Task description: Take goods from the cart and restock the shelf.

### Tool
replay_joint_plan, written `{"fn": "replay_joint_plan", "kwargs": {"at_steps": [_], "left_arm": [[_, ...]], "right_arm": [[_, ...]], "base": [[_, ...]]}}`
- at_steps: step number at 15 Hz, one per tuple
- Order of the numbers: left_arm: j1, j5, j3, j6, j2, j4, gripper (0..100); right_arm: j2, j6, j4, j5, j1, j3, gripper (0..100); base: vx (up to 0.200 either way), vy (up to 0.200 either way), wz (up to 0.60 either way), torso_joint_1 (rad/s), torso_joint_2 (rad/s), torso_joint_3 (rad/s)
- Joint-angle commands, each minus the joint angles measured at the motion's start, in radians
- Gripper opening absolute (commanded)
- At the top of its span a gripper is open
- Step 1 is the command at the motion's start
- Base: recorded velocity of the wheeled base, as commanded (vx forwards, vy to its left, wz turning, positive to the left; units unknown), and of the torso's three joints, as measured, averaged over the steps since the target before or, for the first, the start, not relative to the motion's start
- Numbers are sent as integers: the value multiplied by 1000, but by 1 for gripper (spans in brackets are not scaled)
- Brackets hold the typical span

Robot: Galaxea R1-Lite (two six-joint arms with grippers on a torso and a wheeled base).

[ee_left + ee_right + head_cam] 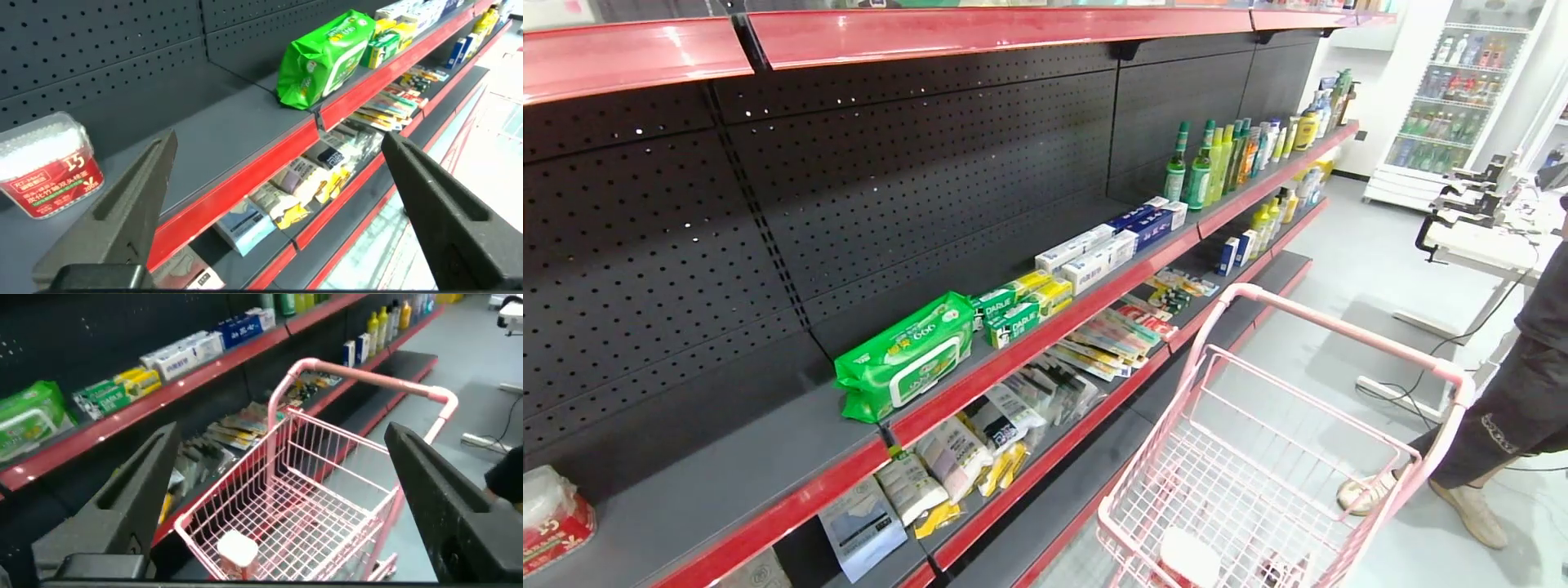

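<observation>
A pink wire cart stands in the aisle beside the shelf. A white-lidded jar lies in the cart's near corner. My right gripper hangs open above the cart, with the jar below and between its fingers. My left gripper is open in front of the grey shelf board, with nothing in it. On that board sit a red and white tub and a green wipes pack. The head view shows the same pack and tub.
Toothpaste boxes and green bottles line the shelf farther right. Flat packets fill the lower shelf. A person's legs stand right of the cart. A drinks fridge and a table are behind.
</observation>
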Motion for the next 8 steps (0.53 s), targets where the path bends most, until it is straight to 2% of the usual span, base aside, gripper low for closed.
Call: {"fn": "replay_joint_plan", "kwargs": {"at_steps": [1,2,4,7,8], "left_arm": [[0,-1,0,1,2,0,100],[0,-1,0,1,1,0,100],[0,-1,0,1,1,0,100],[0,-1,0,0,1,0,100],[0,-1,0,0,1,-1,100]], "right_arm": [[789,-20,-19,-64,-57,-358,100],[1007,-28,-80,-62,-60,-373,100],[1295,-68,-169,-19,21,-362,100],[1559,-240,-185,101,58,-397,100],[1565,-244,-185,104,58,-399,100]], "base": [[0,0,0,0,0,0],[0,0,0,0,0,0],[0,0,0,0,0,0],[0,0,0,0,0,0],[0,0,0,0,0,0]]}}
